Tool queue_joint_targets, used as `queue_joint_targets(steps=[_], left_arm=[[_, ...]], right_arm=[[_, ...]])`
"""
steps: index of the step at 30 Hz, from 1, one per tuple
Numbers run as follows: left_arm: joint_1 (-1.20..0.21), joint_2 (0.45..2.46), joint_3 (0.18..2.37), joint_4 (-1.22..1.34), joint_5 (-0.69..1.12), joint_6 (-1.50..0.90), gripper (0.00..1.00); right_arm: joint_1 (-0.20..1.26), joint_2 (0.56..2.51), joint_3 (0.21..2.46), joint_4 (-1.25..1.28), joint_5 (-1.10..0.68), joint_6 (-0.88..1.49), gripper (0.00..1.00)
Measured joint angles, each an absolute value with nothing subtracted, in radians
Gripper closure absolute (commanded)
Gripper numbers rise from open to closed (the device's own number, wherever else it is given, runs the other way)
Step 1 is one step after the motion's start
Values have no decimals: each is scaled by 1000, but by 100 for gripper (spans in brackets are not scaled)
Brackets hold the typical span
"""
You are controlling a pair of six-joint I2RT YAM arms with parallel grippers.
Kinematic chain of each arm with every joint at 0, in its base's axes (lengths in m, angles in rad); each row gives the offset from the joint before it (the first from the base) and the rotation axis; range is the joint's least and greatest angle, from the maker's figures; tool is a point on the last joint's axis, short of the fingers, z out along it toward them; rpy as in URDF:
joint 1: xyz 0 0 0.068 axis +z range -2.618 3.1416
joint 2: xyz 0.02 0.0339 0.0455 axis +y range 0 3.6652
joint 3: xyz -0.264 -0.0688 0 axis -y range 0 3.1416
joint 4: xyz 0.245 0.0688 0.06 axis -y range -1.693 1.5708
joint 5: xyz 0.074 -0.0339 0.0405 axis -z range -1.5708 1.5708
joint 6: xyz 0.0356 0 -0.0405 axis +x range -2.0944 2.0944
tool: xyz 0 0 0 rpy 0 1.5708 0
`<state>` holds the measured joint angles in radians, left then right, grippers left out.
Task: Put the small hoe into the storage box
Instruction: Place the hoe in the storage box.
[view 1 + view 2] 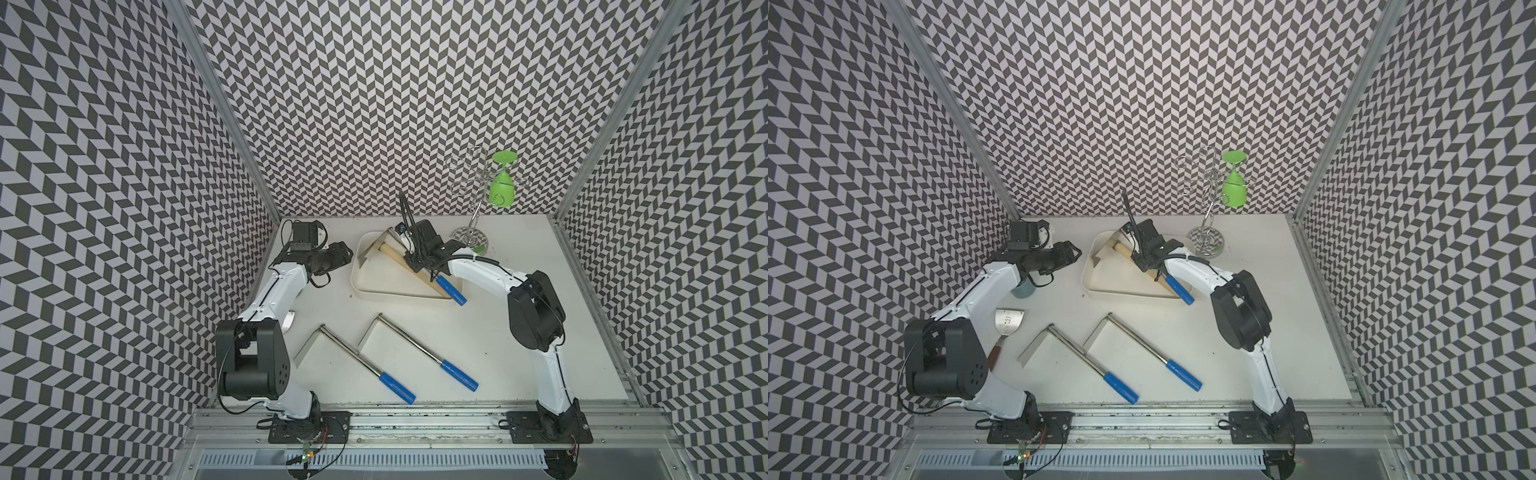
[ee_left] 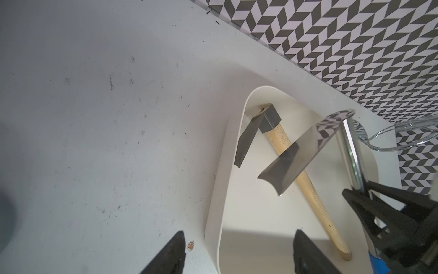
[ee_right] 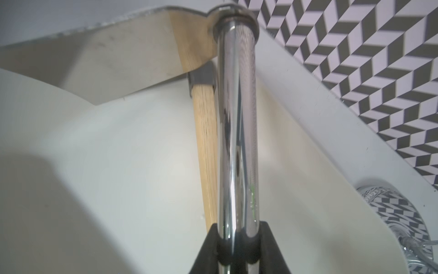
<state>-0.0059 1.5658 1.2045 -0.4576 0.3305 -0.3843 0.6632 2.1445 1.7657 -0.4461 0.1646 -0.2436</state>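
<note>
Small hoe (image 3: 237, 130): its chrome shaft is clamped in the closed jaws of the right gripper (image 3: 237, 227) and held over the storage box (image 1: 399, 294). The blade hangs above a wooden-handled hoe (image 2: 305, 182) lying inside, and the blue grip overhangs the near wall. Contact with the box floor cannot be confirmed.

Left gripper (image 2: 239, 233): jaws wide, empty, beside the box.

Advice: align the shaft with the box's length, lower it level, then release.

Two spares lie on the table (image 1: 519, 332): left spare hoe (image 1: 351, 351), right spare hoe (image 1: 411, 338).
</note>
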Motion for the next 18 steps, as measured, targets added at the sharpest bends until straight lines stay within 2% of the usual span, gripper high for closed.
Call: queue_joint_targets(steps=[18], left_arm=[[-6,1572,1204,-451,339,-387,28]], right_arm=[[662,2217,1887,-404,106,-239,100]])
